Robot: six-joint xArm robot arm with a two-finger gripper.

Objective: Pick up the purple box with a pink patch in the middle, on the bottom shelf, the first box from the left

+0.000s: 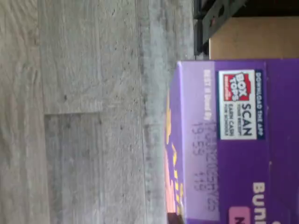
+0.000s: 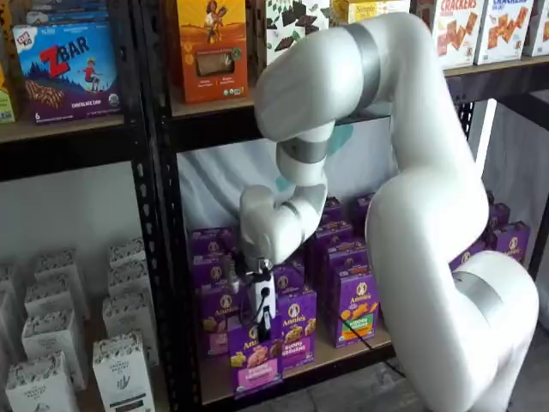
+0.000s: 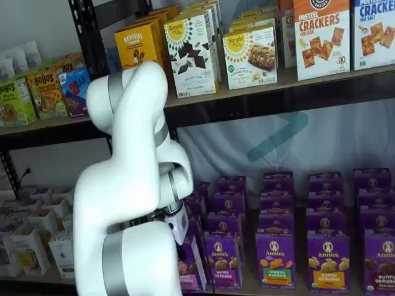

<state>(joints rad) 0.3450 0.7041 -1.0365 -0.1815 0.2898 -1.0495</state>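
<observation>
The purple box (image 2: 255,359) with the pink band stands forward of its row at the left end of the bottom shelf (image 2: 216,382). My gripper (image 2: 263,324) comes down on its top edge, and the black fingers look closed on it. In the wrist view the box's top flap (image 1: 233,154) fills one side, and its front sticks out past the shelf board (image 1: 252,39) over the grey floor (image 1: 93,116). In a shelf view the arm hides most of the box (image 3: 191,268) and the fingers.
A purple-band carton (image 2: 298,330) stands right beside the held box, and a green-orange one (image 2: 358,311) follows. More purple cartons fill the rows behind. A black rack upright (image 2: 163,257) stands to the left, with white cartons (image 2: 120,369) beyond it.
</observation>
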